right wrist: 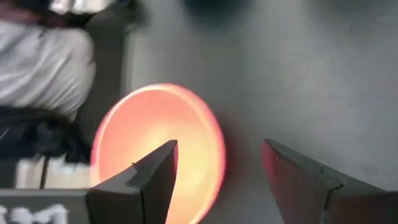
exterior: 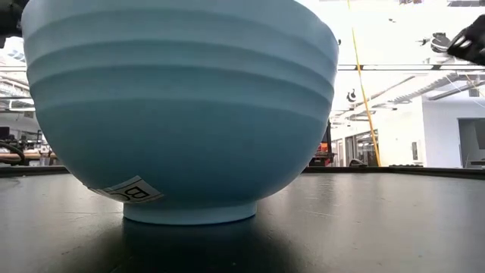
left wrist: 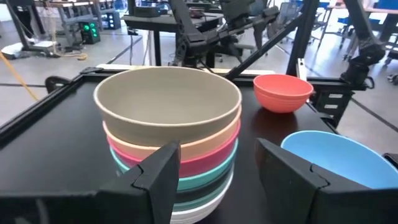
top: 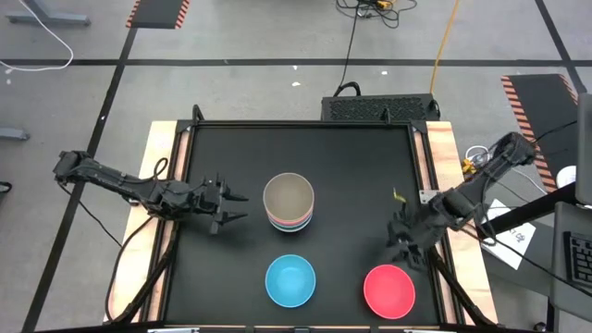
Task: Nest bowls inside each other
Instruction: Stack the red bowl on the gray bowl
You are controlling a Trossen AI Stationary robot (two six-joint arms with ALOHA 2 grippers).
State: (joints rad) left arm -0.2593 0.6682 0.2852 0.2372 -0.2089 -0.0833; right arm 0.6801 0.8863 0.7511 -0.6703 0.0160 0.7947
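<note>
your right gripper (top: 404, 242) hovers wide over the red bowl (top: 388, 290) near the table's (top: 361, 176) front right corner; your left gripper (top: 231, 205) waits wide, empty, beside the centre stack (top: 289, 202).

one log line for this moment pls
stack: olive-brown on top | light blue bowl, red bowl: loose | left gripper: open | right gripper: open above red bowl

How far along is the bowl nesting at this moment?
Mostly done: a stack with the olive-brown bowl on top stands mid-table. In hand: the right gripper, open and empty, hangs just above the red bowl, which sits loose on the table. The left gripper waits open beside the stack. Left: the red bowl and the light blue bowl are not yet nested.
</note>
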